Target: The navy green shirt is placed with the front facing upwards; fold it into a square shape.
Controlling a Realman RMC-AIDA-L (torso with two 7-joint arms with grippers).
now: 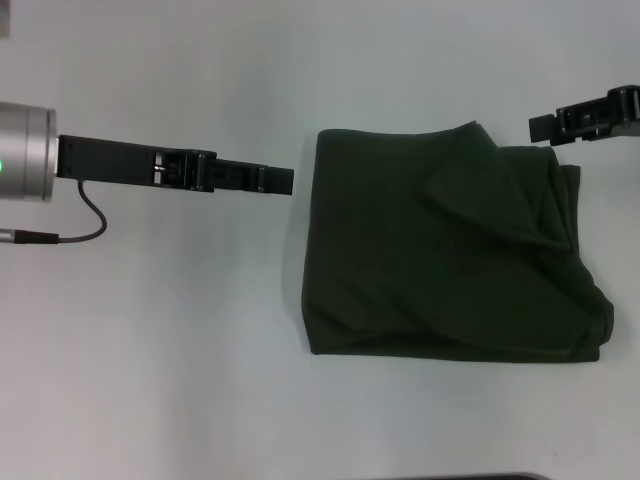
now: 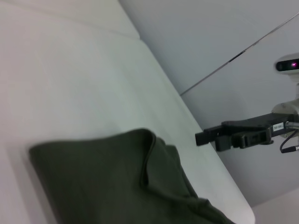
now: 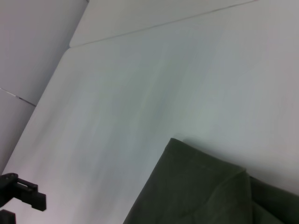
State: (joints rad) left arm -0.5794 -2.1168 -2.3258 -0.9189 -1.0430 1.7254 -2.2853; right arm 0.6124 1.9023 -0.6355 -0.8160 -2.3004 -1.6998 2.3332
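Now we see the navy green shirt (image 1: 450, 245) folded roughly square on the tabletop (image 1: 180, 360), no clear long axis; left tool (image 1: 280, 180) and right tool (image 1: 540, 126) hover beside it, both part open.

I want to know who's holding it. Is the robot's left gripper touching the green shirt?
No. In the head view the left gripper hangs apart from the navy green shirt, with bare table between them.

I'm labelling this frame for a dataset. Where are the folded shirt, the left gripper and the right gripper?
navy green shirt (image 1: 440, 250): head view, middle of the folded bundle.
left gripper (image 1: 280, 180): head view, tip of its fingers, just left of the shirt.
right gripper (image 1: 545, 126): head view, tip of its fingers, by the shirt's far right corner.
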